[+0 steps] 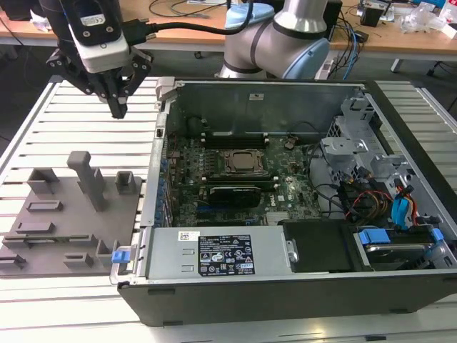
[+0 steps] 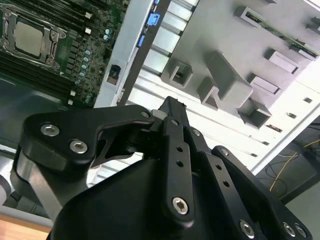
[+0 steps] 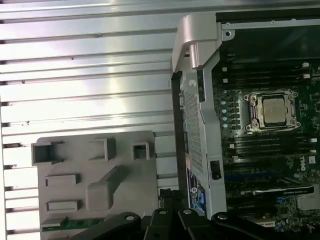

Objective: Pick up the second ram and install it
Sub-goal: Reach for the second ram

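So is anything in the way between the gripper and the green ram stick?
Nothing visible. The gripper hangs in open air above the table, and the second ram lies uncovered in the grey holder. The holder's tall post stands beside it, not over it.

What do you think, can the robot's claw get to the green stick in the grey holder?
Probably yes. The gripper hangs over the slatted table beside the grey holder, and the green stick sits in the holder's slot with nothing above it.
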You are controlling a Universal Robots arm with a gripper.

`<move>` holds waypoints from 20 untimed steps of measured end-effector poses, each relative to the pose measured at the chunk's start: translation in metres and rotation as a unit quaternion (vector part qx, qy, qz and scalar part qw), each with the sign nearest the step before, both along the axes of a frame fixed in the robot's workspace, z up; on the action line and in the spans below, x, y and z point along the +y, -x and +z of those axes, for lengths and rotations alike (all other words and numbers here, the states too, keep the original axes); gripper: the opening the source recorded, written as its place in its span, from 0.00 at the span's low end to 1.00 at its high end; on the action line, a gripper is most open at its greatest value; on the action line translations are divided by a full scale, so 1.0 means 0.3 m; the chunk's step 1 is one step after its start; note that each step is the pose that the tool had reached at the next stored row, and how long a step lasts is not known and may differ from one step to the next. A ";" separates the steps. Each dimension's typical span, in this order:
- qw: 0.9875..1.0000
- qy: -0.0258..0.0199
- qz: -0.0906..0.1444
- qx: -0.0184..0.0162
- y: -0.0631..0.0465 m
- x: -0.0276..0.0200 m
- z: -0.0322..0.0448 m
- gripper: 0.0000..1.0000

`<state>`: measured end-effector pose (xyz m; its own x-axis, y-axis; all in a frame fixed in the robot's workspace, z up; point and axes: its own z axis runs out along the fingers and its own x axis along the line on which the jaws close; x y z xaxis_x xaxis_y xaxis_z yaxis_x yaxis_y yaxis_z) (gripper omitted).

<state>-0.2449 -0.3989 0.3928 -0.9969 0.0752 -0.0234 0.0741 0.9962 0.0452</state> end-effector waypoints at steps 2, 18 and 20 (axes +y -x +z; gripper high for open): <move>1.000 0.000 0.000 0.000 0.019 0.000 0.000 0.11; 1.000 0.000 0.000 0.000 0.201 0.000 -0.002 0.11; 1.000 0.000 0.000 0.000 0.226 0.000 -0.002 0.11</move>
